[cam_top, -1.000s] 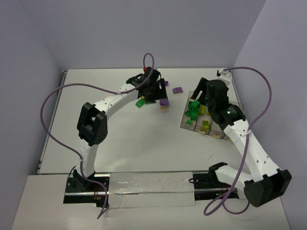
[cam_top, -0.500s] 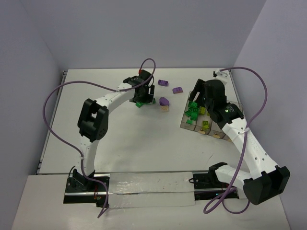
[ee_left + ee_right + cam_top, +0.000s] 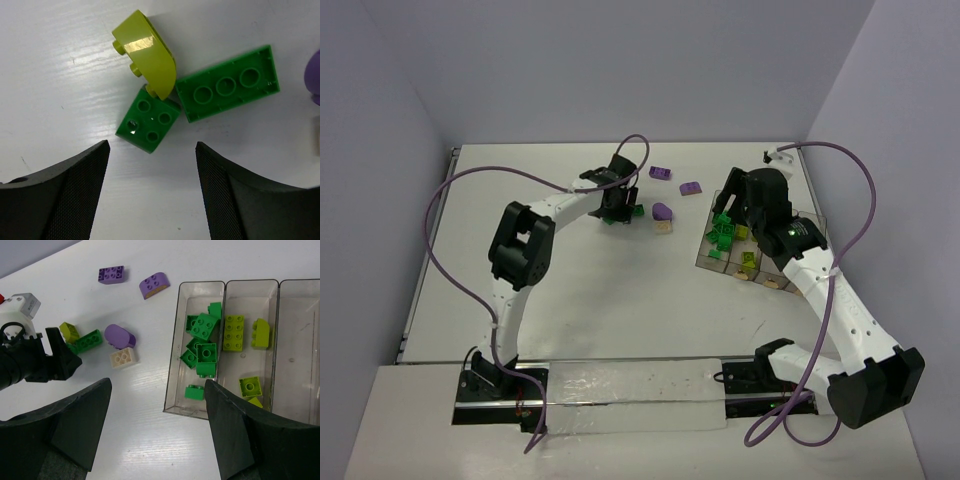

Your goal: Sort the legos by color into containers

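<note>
Left arm (image 3: pixel 556 209) reaches toward 1 o'clock, left gripper (image 3: pixel 151 148) pointing down, jaws apart. Right arm (image 3: pixel 832 292) extends toward 11 o'clock, right gripper (image 3: pixel 157 385) spread wide, empty.

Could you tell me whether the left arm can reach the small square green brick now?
Probably yes: the left gripper is open just short of the small green brick; the yellow-green brick and long green brick crowd only its far side.

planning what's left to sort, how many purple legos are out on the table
3: a flat one, a curved one beside it, and a rounded one next to the tan brick. The left arm may hide more.
</note>
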You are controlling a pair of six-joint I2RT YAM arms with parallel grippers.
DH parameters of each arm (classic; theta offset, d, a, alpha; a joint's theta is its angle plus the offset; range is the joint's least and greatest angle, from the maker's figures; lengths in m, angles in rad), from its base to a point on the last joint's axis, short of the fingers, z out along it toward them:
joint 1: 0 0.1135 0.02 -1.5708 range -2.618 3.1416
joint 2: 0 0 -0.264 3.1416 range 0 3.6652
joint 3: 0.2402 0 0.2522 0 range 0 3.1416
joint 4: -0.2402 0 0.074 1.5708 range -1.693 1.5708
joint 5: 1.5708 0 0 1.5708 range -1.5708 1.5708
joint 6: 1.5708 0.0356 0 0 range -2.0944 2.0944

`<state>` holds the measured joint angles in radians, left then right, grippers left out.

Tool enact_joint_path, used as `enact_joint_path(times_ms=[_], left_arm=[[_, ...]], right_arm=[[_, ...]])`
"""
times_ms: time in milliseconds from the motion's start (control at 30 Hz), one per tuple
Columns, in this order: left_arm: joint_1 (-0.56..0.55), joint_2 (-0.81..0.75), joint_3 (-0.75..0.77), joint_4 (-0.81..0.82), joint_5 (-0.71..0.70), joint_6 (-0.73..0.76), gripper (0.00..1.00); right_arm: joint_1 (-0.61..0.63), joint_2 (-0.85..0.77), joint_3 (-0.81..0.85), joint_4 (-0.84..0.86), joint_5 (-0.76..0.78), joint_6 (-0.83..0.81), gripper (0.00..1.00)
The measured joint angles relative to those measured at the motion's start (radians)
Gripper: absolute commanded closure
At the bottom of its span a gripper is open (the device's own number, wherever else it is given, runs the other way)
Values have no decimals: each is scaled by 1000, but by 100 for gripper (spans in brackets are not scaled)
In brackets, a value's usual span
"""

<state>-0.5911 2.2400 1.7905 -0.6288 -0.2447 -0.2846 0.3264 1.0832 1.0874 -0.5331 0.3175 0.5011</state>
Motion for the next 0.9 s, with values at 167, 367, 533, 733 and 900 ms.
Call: enact_joint_path(times_ms=[167,367,533,733,900], left_arm=[[22,26,2,34,0,13,30],[34,40,15,67,-4,20,74],[34,12,-32,94,-14,5,100],[33,-130,-135,96,26,-56,100],[-16,-279,-143,157,115,-116,100]], right_arm=[[0,0,0,0,0,0,18],[0,0,0,-1,0,0,18],[0,0,0,-3,0,0,18],[0,-10,0,-3,0,0,18],[0,-31,0,-3,6,0,18]])
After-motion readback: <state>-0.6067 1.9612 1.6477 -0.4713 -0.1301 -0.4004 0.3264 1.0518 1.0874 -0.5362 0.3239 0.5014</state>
